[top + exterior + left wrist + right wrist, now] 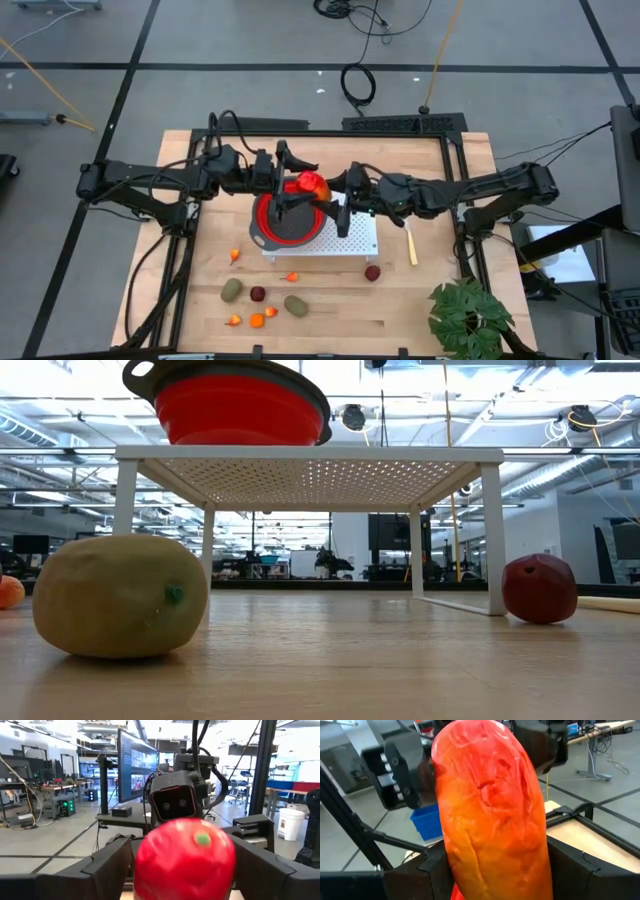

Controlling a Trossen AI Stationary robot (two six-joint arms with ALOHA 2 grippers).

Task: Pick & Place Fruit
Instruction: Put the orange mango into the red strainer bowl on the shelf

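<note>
The red-orange mango [312,184] hangs in the air over the far rim of the red bowl [285,222], which stands on the white rack [355,240]. My right gripper [490,875] reaches in from the table's right and is shut on the mango. From the table's left comes my left gripper [182,875]; its fingers stand spread on either side of the mango's stem end [202,839]. Other fruit lies on the near table: two olive ovals [231,290] [296,305], two dark red balls [258,294] [372,272] and orange bits [256,320]. My right gripper pinches the mango's end nearest to it [495,865] between its two fingers, coming level from the table's right. The mango reaches away from the fingers toward the left gripper, lifted clear above the bowl. My left gripper's fingers [112,867] stand close on both sides of the stem end; I cannot tell whether they touch it.
A yellow-handled knife [411,245] lies right of the rack. A green plant [468,318] stands at the near right corner. In the low view an olive oval [120,597] and a dark red ball [540,588] lie in front of the rack [310,455].
</note>
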